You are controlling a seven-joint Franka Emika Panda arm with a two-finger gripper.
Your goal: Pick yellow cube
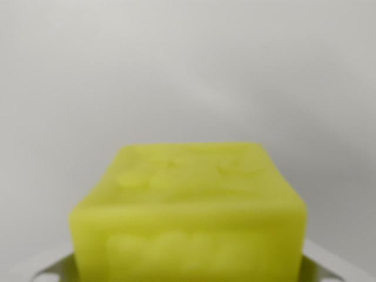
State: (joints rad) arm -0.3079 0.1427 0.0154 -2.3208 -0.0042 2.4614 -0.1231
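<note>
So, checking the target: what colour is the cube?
Yellow cube, slightly greenish, raised marks on its faces; the wrist view shows it close up.

Soft, even, diffuse light is filling the wrist view; no glare, no hard shadows. The yellow cube (pixel 188 214) is sitting too close and blurring, raised marks smearing. Pale background is fading slightly darker toward the lower corners.
</note>
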